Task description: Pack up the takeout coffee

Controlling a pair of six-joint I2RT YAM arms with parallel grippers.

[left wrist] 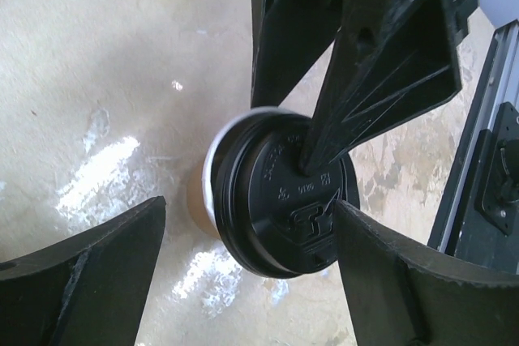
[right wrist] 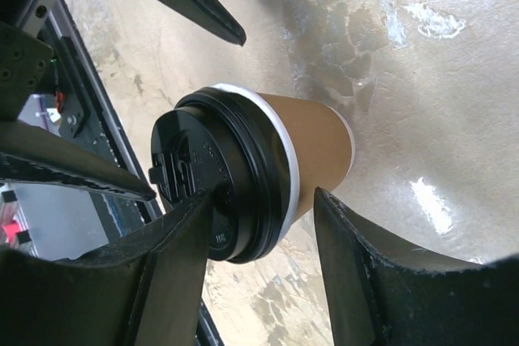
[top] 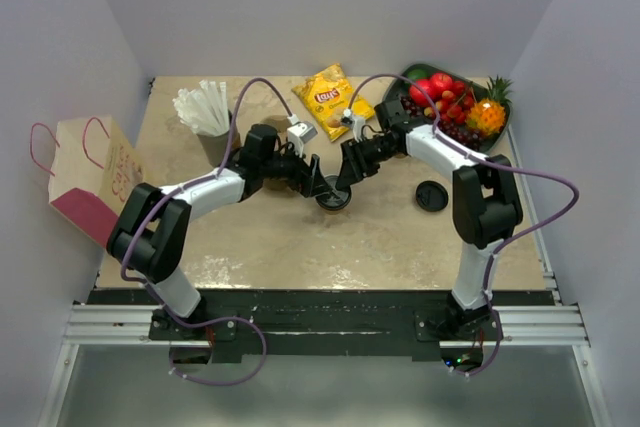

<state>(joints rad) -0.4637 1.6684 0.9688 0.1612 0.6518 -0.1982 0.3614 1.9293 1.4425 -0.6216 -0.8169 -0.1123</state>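
The takeout coffee stands upright at the centre of the table. The left claw is spread wide around it. The right claw is spread astride its rim, one finger on top.

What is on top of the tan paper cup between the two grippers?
A round black lid sits on the cup, with a finger of the right gripper against it. The lid hides whatever is inside the cup.

Both arms are reaching inward toward each other, elbows bent, wrists tilting down. The left gripper and right gripper are hanging nearly tip to tip, the left's jaws gaping wide and the right's standing partly apart.
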